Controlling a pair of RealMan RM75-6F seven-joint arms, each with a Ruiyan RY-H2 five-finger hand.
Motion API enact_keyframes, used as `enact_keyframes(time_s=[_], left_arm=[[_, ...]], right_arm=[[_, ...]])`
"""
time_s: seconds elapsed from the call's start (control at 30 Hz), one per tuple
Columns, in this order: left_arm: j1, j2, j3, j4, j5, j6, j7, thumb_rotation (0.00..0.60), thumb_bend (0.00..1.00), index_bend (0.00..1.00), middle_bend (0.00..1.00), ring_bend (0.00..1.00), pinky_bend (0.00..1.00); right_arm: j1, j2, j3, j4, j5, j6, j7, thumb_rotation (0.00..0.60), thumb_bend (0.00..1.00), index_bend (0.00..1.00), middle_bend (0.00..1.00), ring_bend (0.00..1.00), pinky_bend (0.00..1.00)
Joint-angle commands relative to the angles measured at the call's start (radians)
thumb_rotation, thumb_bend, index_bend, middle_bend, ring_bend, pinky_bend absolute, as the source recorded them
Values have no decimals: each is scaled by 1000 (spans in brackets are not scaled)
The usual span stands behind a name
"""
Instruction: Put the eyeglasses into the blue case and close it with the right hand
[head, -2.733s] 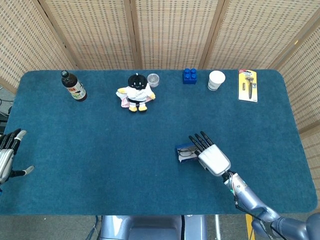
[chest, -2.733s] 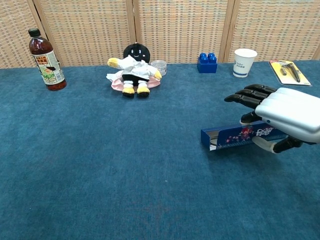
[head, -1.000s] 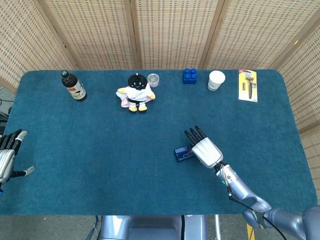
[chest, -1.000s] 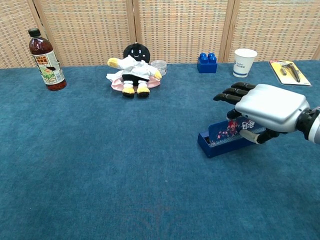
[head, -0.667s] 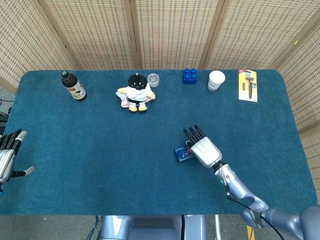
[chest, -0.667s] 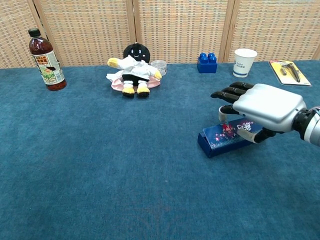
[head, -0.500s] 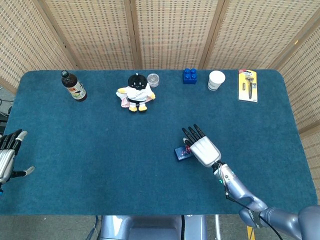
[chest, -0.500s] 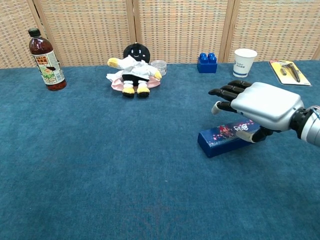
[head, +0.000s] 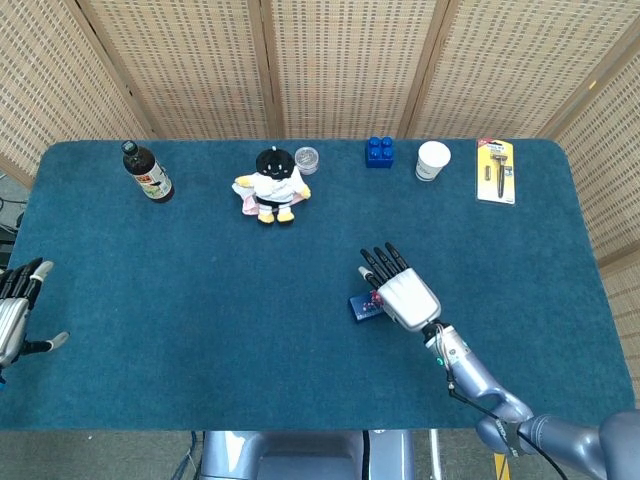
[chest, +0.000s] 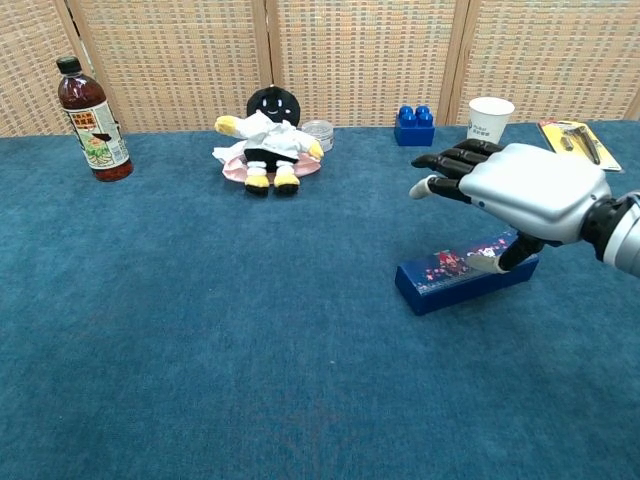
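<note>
The blue case (chest: 460, 272) lies closed on the blue table cloth, right of centre; in the head view the blue case (head: 364, 307) shows just left of my right hand. The eyeglasses are not visible anywhere. My right hand (chest: 520, 190) hovers over the case's right half with its fingers spread and holding nothing; its thumb tip reaches down to the lid. From above, the right hand (head: 400, 292) covers most of the case. My left hand (head: 15, 315) sits at the table's left edge, fingers apart and empty.
Along the back edge stand a brown bottle (chest: 92, 120), a plush doll (chest: 266, 138), a small clear jar (chest: 319, 133), a blue brick (chest: 415, 126), a paper cup (chest: 489, 124) and a razor pack (chest: 573, 140).
The case's lid has gone from open to shut under my right hand. That hand then rose off the lid and drifted slightly left. The left hand stayed still.
</note>
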Motion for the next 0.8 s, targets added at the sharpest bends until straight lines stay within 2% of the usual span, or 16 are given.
enact_keyframes(time_s=[0.03, 0.13, 0.27, 0.6, 0.8], left_arm=[[-1, -1, 1, -1, 0, -1, 4, 600, 0, 0, 0, 0, 0], [0, -2, 1, -3, 2, 3, 7, 600, 0, 0, 0, 0, 0], [2, -2, 2, -4, 3, 5, 8, 600, 0, 0, 0, 0, 0], [0, -1, -1, 0, -3, 1, 1, 600, 0, 0, 0, 0, 0], [-2, -1, -2, 2, -8, -5, 1, 600, 0, 0, 0, 0, 0]], right_arm=[[27, 153, -5, -201, 50, -125, 23, 600, 298, 21, 0, 0, 33], [54, 205, -4, -248, 80, -199, 37, 600, 225, 0, 0, 0, 33], [93, 200, -13, -207, 112, -297, 79, 600, 140, 0, 0, 0, 33], [125, 114, -32, -47, 93, -327, 109, 600, 160, 27, 10, 0, 32], [140, 80, -34, 5, 81, -331, 140, 600, 235, 231, 231, 0, 33]])
